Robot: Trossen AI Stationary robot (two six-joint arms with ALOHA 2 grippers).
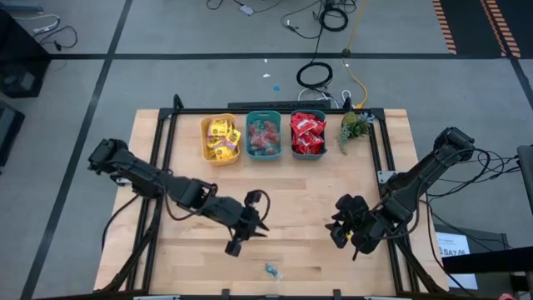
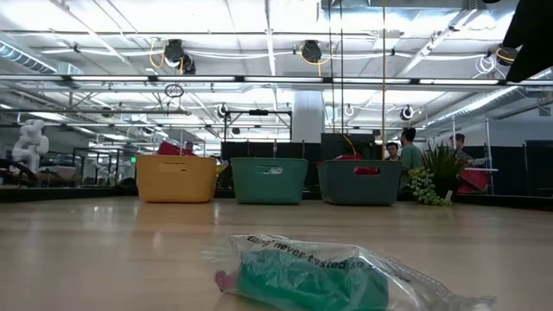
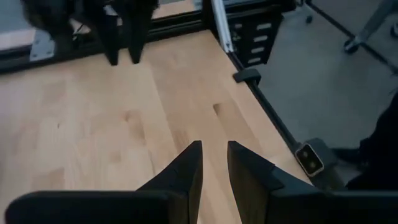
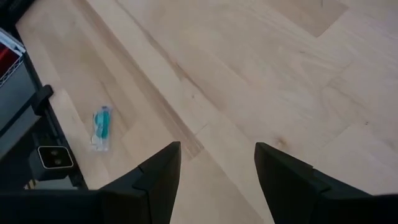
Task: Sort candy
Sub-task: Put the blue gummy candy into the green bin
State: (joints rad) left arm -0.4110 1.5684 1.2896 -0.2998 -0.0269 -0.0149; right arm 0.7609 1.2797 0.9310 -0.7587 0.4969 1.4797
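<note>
Currently both grippers empty: left gripper [image 1: 260, 225] narrowly parted, right gripper [image 1: 337, 227] wider; teal candy [image 1: 271, 270] loose on table [image 1: 308, 192]

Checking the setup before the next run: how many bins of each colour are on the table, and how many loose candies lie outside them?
Yellow bin: 1
Teal bins: 2
Loose teal-wrapped candy: 1
Total: 4

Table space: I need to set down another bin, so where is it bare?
Bare wood lies between the bins and both claws, left and right. The back edge is crowded. One teal candy lies near the front edge.
</note>
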